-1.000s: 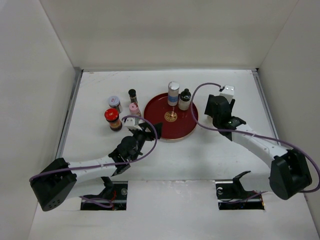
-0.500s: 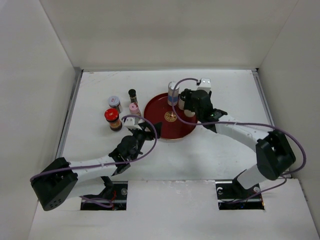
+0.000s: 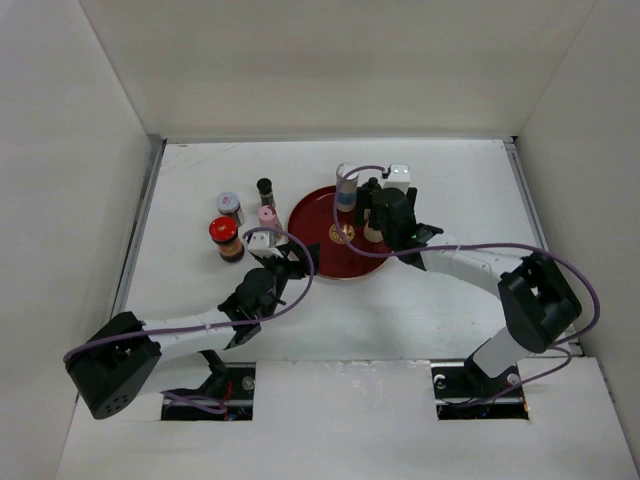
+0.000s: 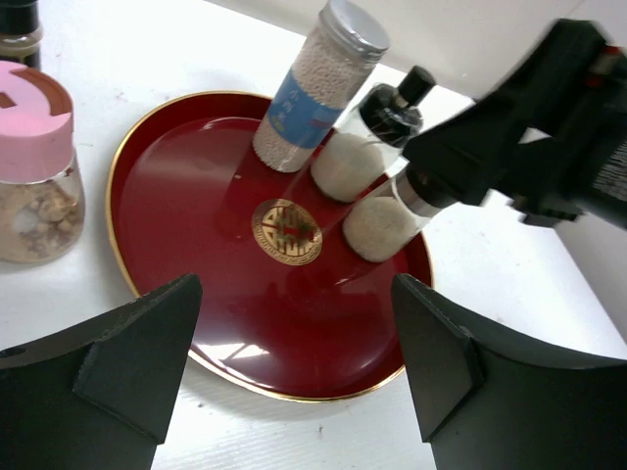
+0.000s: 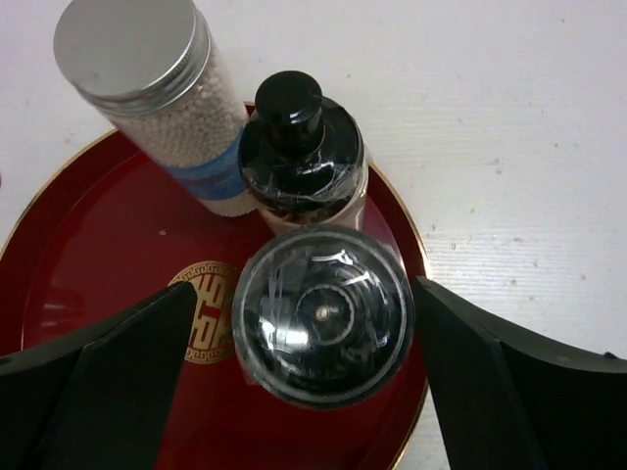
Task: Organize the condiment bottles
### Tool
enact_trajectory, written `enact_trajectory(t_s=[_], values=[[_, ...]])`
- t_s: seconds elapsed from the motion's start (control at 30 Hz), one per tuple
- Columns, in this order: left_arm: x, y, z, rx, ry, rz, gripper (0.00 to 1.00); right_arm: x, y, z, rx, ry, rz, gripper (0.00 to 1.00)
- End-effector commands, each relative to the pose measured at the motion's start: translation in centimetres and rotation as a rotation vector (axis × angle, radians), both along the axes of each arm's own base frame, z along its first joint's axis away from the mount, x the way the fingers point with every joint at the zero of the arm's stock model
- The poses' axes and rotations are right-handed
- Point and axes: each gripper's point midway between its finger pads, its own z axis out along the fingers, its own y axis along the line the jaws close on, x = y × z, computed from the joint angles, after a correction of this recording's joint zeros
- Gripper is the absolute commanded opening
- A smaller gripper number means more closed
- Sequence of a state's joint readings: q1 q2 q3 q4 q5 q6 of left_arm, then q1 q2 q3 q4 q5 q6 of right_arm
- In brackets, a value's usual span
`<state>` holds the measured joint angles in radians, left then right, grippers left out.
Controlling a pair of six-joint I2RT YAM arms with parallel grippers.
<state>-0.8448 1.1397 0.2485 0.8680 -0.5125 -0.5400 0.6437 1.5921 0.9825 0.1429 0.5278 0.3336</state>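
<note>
The right tool (image 5: 309,302) is hanging straight over the beige shaker (image 4: 384,223). Its jaws are standing wide on either side of the shaker's dark, glossy cap and are gripping nothing. The right wrist view is showing this from above: one finger (image 5: 108,382) is sitting clear of the cap, while the other is lying just beside it, and I cannot tell whether that one is touching. The left wrist view is giving a side-on look instead. There the shaker's pale body is standing on the dark-red tray (image 4: 167,211), its cap hidden under the black tool. From the overhead camera that arm is covering the shaker's cap and upper part, but not its pale lower body.

The shaker is sharing the tray with the white blue-banded cylinder (image 5: 132,59) and the black-topped bottle (image 5: 297,147). The three are standing close together on the far and right part of the tray, beside its gold emblem (image 4: 286,231).

The left tool (image 3: 298,265) is hovering at the tray's near-left rim, jaws well apart and empty.

Only the overhead view is taking in the whole group left of the tray, toward the left edge of the bench (image 3: 470,180). That group is the red-capped dark jar (image 3: 226,238), the silver-lidded jar (image 3: 229,205), the thin dark bottle (image 3: 265,189) and the pink-capped jar (image 3: 267,216), the last just beside the tray. The left wrist view is catching only the pink-capped jar and a corner of the thin dark bottle.
</note>
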Motion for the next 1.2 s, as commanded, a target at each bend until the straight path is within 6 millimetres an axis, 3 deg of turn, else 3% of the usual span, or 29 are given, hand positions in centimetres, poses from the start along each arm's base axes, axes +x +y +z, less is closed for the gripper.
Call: enact_trajectory(t_s=[0.0, 0.1, 0.2, 0.23, 0.4, 0.47, 0.53, 0.7, 0.77, 0.87, 1.07, 1.17], values=[[0.9, 0.2, 3.3, -0.043, -0.055, 0.022, 0.77, -0.5, -0.2, 4.8, 0.093, -0.123, -0.011, 1.0], [1.2, 0.4, 4.8, -0.018, -0.025, 0.04, 0.77, -2.0, -1.1, 7.0, 0.128, -0.163, -0.006, 1.0], [2.0, 1.9, 6.4, 0.022, 0.009, 0.118, 0.77, -3.8, -2.0, 8.2, 0.158, -0.193, -0.006, 1.0], [2.4, 2.6, 6.9, 0.038, 0.021, 0.15, 0.78, -4.4, -2.2, 8.4, 0.171, -0.199, -0.004, 0.94], [3.8, 6.8, 7.9, 0.105, 0.089, 0.323, 0.8, -7.6, -1.6, 8.2, 0.257, -0.207, 0.039, 0.37], [4.3, 8.4, 7.8, 0.148, 0.119, 0.393, 0.81, -8.7, -1.2, 8.1, 0.282, -0.21, 0.064, 0.32], [4.5, 10.3, 7.6, 0.198, 0.158, 0.468, 0.82, -9.5, -0.9, 7.8, 0.3, -0.214, 0.092, 0.37], [4.3, 14.6, 7.2, 0.269, 0.236, 0.596, 0.85, -10.7, 0.4, 6.8, 0.344, -0.226, 0.169, 0.76], [4.2, 16.5, 6.6, 0.273, 0.272, 0.645, 0.87, -11.2, 1.0, 6.3, 0.348, -0.223, 0.192, 0.86], [4.3, 18.6, 5.3, 0.281, 0.332, 0.68, 0.88, -11.4, 1.4, 5.9, 0.34, -0.222, 0.205, 0.91], [5.0, 19.9, 2.5, 0.286, 0.431, 0.671, 0.9, -11.5, 1.7, 5.7, 0.337, -0.227, 0.218, 0.96], [5.7, 19.4, 1.1, 0.29, 0.466, 0.638, 0.9, -11.4, 1.9, 5.4, 0.33, -0.218, 0.221, 0.96]])
